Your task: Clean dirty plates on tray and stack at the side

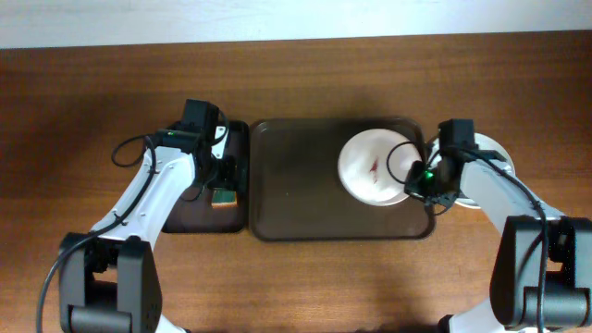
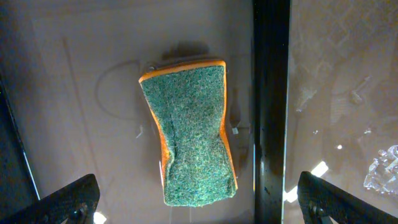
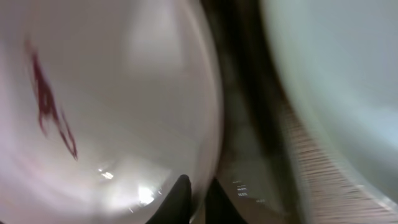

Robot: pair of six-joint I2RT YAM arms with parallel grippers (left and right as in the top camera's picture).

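- Plates first: we count two for sure. The smeared plate (image 1: 374, 166) sits at the right end of the tray (image 1: 296, 176), with one red smear (image 3: 53, 102) near its middle. Whether another plate hides under it, we can't tell.
- The second plate (image 3: 336, 62) is off the tray, on the table (image 1: 92, 92) just beside the tray's right rim. In the overhead view the right arm covers most of it, and the part we can see looks clean.
- Trays: two, side by side. There's the big one and a narrow tray (image 1: 190, 217) to its left.
- One sponge (image 2: 189, 137), green scrubby face up and orange underneath, lies flat on the narrow tray's floor, close to the rim nearest the big tray.
- Left gripper (image 2: 198, 190): spread wide and holding nothing. It hangs above the sponge, with one fingertip at each bottom corner of the wrist view.
- Right gripper (image 3: 198, 199): fingers nearly together, with the right-hand rim of the smeared plate running between them, so it looks pinched. That wrist view is pretty blurry though.
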